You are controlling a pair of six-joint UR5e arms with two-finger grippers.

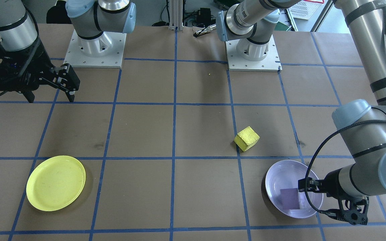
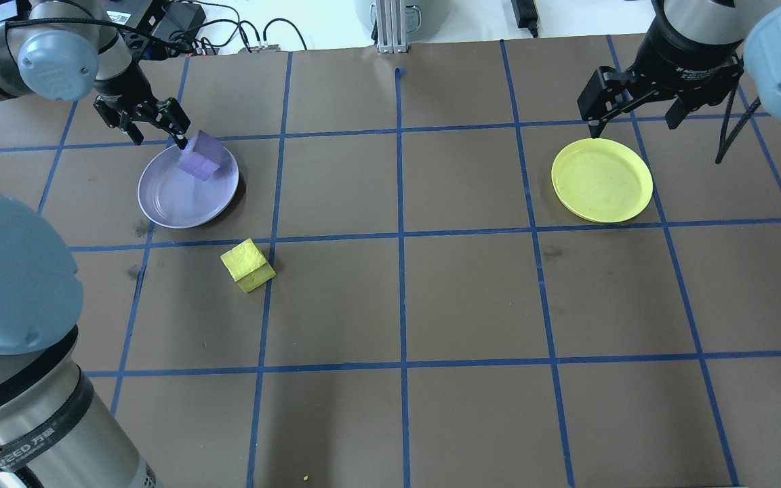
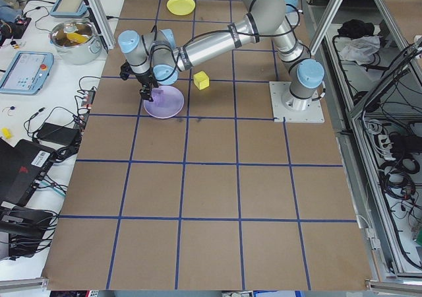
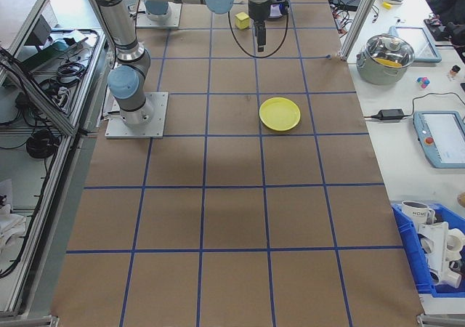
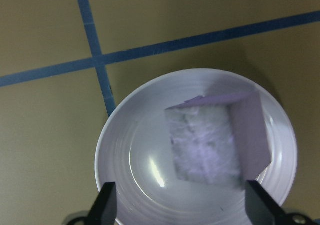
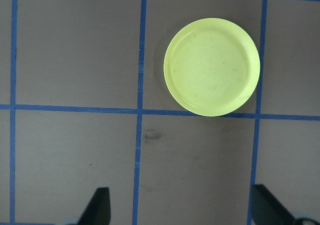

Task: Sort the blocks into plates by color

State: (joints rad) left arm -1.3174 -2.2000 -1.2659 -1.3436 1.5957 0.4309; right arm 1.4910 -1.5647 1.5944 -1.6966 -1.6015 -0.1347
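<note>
L arm low over lavender plate (image 2: 167, 203), jaws spread, purple block (image 2: 202, 155) on plate, R arm raised, jaws spread

One camera looks down from behind the robot, another faces it across the tabletop (image 2: 472, 298); both take in the lavender plate (image 2: 180, 200) and yellow plate (image 2: 602, 179). Two more watch from the table's ends. Each wrist camera stares straight down, the left very close above the lavender plate.
</note>
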